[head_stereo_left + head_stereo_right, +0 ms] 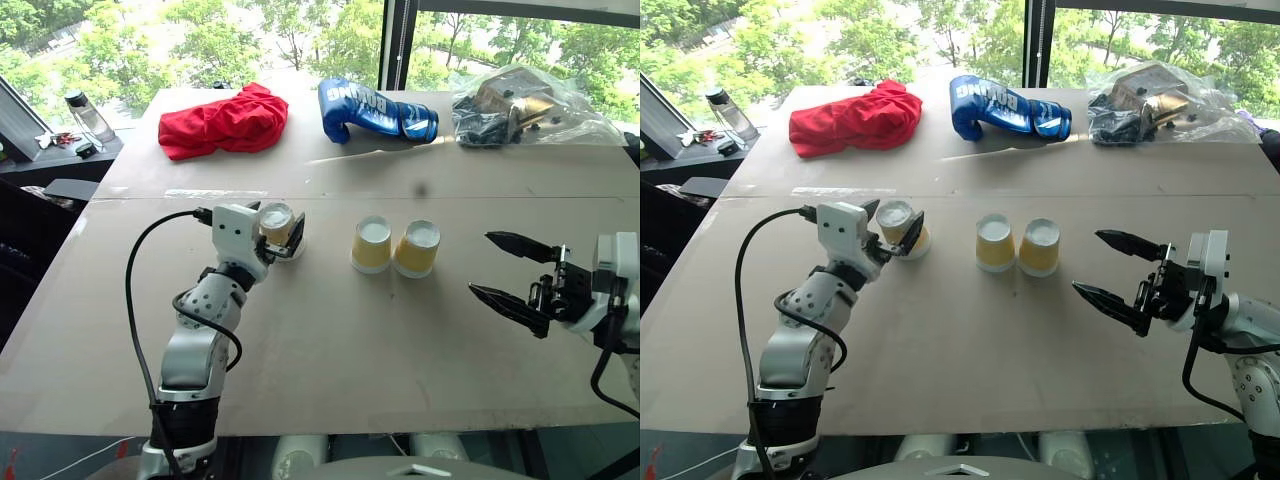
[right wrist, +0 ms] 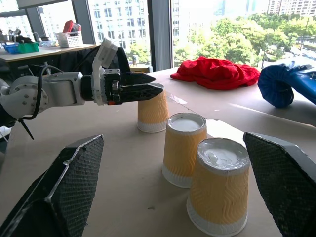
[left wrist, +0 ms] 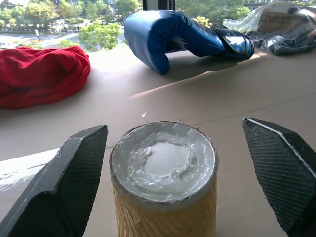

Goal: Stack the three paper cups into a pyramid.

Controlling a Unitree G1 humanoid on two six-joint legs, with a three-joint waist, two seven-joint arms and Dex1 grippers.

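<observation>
three paper cups stand upside down on the table (image 1: 330, 330), white bases up. two of them, the middle cup (image 1: 370, 244) and the right cup (image 1: 417, 248), are close side by side near the table centre. the third, the left cup (image 1: 277, 229), stands alone at about 9 o'clock from this pair, apart from it. no cup is on top of another, so there is no pyramid yet.

the left gripper (image 1: 282, 232) has its fingers spread, one on each side of the left cup; in the left wrist view there is a gap between each finger (image 3: 64, 182) and the cup wall.

the right gripper (image 1: 505, 268) is at 3 o'clock from the pair, well apart, fingers wide and holding nothing.

at the far edge lie a red cloth (image 1: 222, 121), a blue boxing glove (image 1: 372, 110) and a plastic bag (image 1: 522, 105).
</observation>
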